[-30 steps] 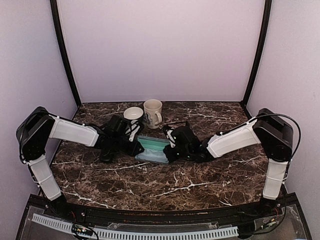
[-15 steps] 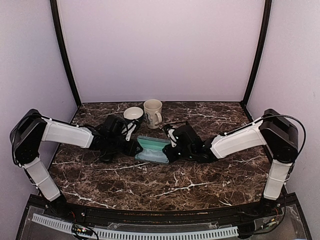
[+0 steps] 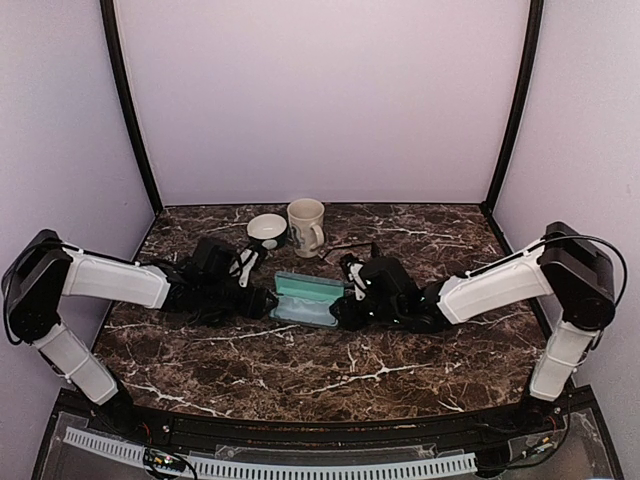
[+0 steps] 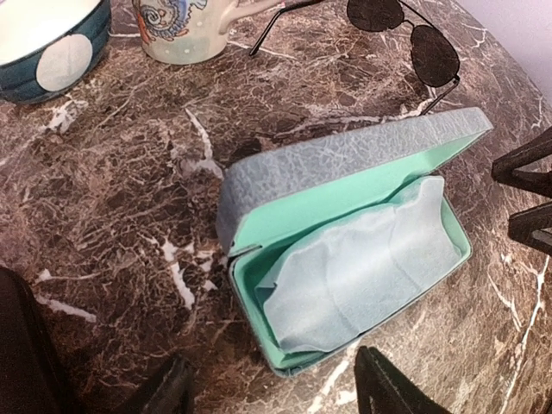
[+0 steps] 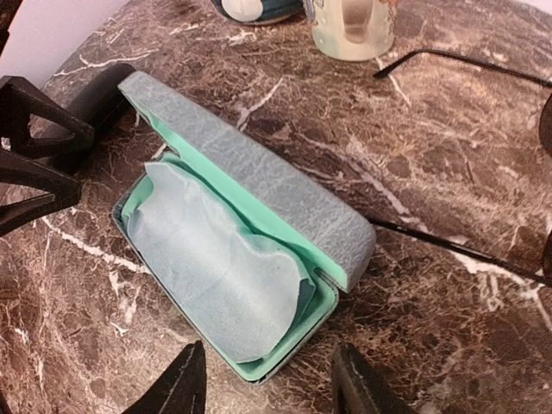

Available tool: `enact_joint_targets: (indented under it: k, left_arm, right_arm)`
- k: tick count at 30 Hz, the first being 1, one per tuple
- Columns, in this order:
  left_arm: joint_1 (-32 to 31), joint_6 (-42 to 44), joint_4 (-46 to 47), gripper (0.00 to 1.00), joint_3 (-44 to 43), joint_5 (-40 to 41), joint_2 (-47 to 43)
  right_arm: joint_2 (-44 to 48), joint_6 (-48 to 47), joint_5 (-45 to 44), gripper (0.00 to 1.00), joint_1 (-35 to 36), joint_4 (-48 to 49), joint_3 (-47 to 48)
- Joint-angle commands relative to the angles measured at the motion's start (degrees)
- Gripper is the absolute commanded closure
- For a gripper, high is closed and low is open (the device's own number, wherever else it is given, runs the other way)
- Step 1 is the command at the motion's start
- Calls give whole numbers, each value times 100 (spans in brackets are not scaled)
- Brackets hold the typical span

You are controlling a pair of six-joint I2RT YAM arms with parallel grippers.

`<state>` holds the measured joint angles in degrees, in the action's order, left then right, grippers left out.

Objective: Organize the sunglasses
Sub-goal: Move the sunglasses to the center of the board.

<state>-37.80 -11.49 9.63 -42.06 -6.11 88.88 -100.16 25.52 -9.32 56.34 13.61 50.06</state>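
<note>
Sunglasses with thin wire frame lie on the desk just behind the open case. They seem light and fragile, so the bridge is the safer hold. Left gripper and right gripper stand spread, holding nothing.

White links, black joints; left end effector black.

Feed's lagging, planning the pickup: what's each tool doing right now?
Left tool: open, holding nothing, at one end of the open grey-blue rectangular hard case.
Right tool: open, holding nothing, at the case's other end.
</note>
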Motion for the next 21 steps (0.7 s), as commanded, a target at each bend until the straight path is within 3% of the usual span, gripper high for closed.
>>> enact_joint_targets:
  k: [1,5,11,21]
  left_arm:
    - [-33,-151,217,32,194,348,-413]
    - [-32,-205,154,22,247,644,-655]
    - [-33,-212,-14,20,146,756,-836]
    - [-33,-294,-83,20,102,603,-866]
  right_arm:
    - [572,208,-318,47,-125,-173,-110]
    - [1093,203,-688,39,-415,-660,-115]
    - [1423,41,-926,28,-1006,-1351,85]
    - [-114,-138,-1064,31,-1639,-2625,1706]
